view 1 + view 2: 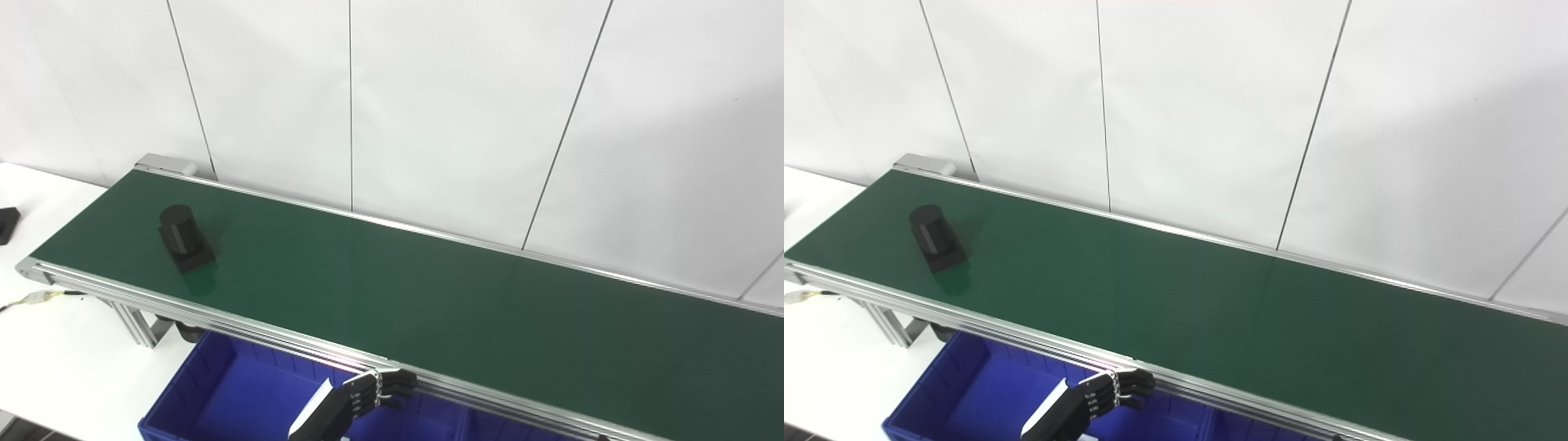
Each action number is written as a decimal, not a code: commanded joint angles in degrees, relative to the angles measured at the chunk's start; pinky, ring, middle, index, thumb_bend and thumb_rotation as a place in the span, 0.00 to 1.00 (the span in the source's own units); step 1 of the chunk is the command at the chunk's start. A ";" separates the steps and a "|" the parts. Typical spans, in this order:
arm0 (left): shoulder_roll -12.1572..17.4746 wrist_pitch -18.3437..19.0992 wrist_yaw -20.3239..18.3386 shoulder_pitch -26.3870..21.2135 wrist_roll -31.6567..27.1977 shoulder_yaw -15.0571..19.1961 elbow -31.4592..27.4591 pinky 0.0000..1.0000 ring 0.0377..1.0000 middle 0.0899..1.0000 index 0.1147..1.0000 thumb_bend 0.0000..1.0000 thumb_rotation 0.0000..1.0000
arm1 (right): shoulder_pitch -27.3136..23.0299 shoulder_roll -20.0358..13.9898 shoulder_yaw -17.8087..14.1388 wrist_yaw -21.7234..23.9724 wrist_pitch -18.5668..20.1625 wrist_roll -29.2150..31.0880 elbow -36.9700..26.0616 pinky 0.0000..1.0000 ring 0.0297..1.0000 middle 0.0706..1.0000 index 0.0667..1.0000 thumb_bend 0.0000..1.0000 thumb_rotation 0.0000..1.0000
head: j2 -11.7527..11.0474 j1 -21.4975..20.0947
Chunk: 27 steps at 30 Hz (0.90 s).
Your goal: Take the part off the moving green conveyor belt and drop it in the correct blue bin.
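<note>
- At the far left edge, on the white bench (55,361), a small black object (8,224) sits well clear of the conveyor belt (429,294); it is cut off by the frame, so I cannot tell what it is.
- Just left of the belt's near left corner, a thin cable (37,298) lies on the bench.
- On the belt's left end, the part (182,237) stands upright: a black cylinder on a squarish black base, nearer the belt's front rail than its back rail.
- Below the belt's front rail, the blue bin (184,392) sits on the bench, its open top partly tucked under the belt's frame.
- Over the bin and just beneath the front rail, the left hand (367,395) hovers; its dark fingers (398,381) are loosely curled and hold nothing, well apart from the part.
- To the right, the green belt stretches on bare against the white panelled wall (459,110).
- No right hand shows in either view.
</note>
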 commanded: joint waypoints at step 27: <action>0.36 -2.29 2.31 -1.47 0.82 -0.51 1.45 0.67 0.73 0.75 0.71 1.00 0.10 | -1.26 -2.23 1.80 -5.81 -3.41 0.00 -5.16 0.79 0.83 0.86 0.93 0.64 0.15 | -3.57 1.51</action>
